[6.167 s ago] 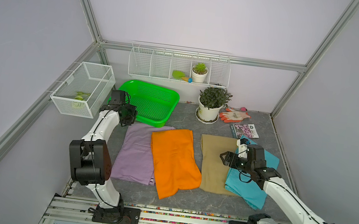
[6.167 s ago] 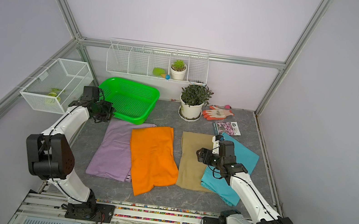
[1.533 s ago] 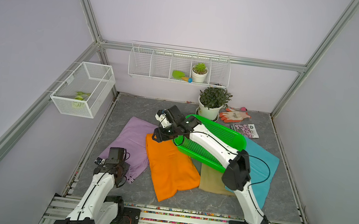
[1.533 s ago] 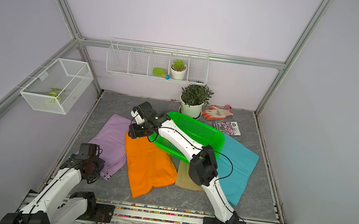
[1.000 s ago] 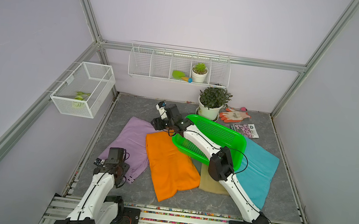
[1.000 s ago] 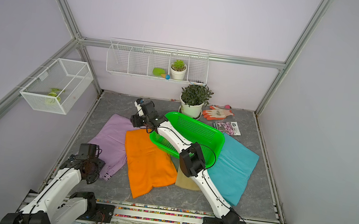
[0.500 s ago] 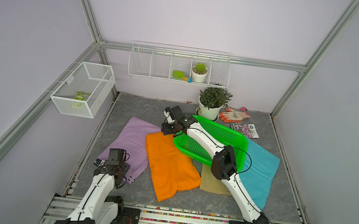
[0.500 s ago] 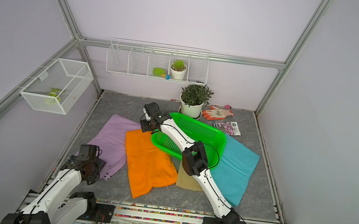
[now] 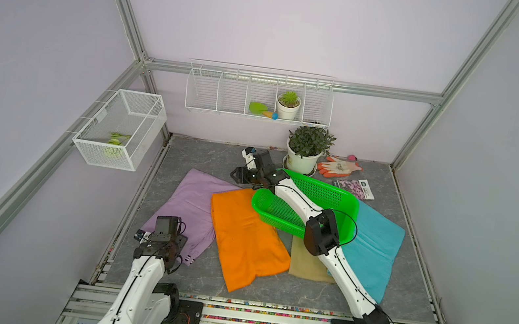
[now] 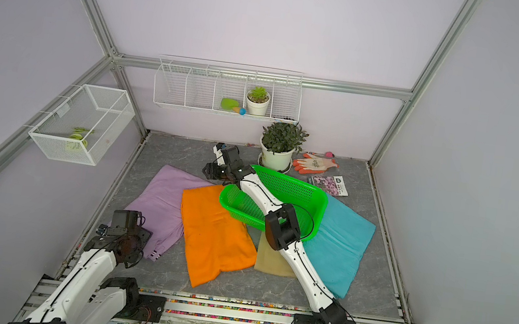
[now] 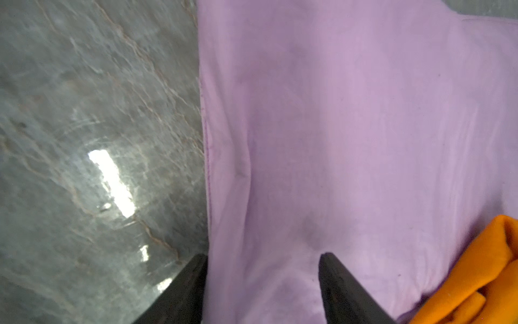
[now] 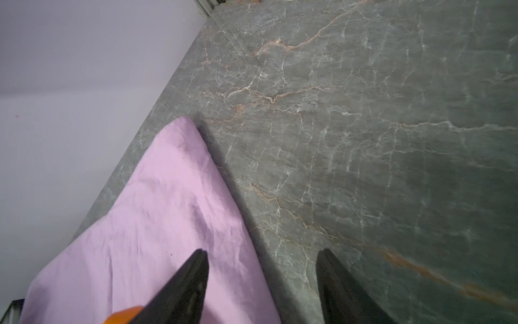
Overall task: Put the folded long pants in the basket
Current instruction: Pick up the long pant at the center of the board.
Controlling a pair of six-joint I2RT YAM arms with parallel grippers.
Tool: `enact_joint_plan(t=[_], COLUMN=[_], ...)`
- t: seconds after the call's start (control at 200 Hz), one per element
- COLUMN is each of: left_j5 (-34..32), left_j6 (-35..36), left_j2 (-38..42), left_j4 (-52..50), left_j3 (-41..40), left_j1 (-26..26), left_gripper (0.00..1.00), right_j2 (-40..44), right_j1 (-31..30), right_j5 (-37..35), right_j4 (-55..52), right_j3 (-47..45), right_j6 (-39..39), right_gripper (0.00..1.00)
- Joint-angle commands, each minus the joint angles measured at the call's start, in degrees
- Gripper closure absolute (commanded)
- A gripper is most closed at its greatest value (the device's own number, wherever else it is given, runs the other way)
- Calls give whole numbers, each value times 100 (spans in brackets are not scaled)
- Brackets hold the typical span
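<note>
left fingers (image 11: 185,289) and right fingers (image 12: 187,286) open, empty, over lilac pants (image 9: 190,201) — next i pinch both ends, lift into basket (image 9: 322,192).

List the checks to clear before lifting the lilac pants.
1. Left gripper open over lilac pants: ok.
2. Right gripper open, empty, at their far edge: ok.
3. Lilac pants free: not ok, orange pants overlap one edge.
4. Green basket empty: ok.
5. Basket clear of other pants: not ok, it sits on the tan pants and teal pants.
6. Gripper contact with cloth: cannot tell.
</note>
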State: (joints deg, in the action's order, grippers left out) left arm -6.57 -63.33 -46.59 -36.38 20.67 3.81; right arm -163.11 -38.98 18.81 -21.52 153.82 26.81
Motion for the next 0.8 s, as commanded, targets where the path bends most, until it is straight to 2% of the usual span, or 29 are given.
enact_joint_plan(t=[0.0, 0.09, 0.28, 0.43, 0.675, 0.795], left_j5=[-61, -56, -37, -34, 41, 47], left_j6=[-39, -30, -39, -30, -39, -30], left_j2=[32, 12, 40, 52, 117, 120], left_j4=[-88, -97, -71, -53, -60, -53], left_j3=[-63, -63, -72, -65, -99, -98], left_j1=[27, 31, 31, 39, 32, 32], left_gripper=[33, 33, 33, 33, 33, 33], right_j2=[-180, -48, 424, 385, -219, -298], right_j1=[-147, -196, -153, -221, -272, -430], right_j5=[153, -87, -298, -209, 580, 834], right_j4=[-279, -1278, -2529, -2302, -1578, -1309], right_j3=[-3, -4, -850, -920, -272, -258], right_j6=[185, 81, -36, -23, 1027, 1103], right_gripper=[35, 38, 40, 40, 43, 45])
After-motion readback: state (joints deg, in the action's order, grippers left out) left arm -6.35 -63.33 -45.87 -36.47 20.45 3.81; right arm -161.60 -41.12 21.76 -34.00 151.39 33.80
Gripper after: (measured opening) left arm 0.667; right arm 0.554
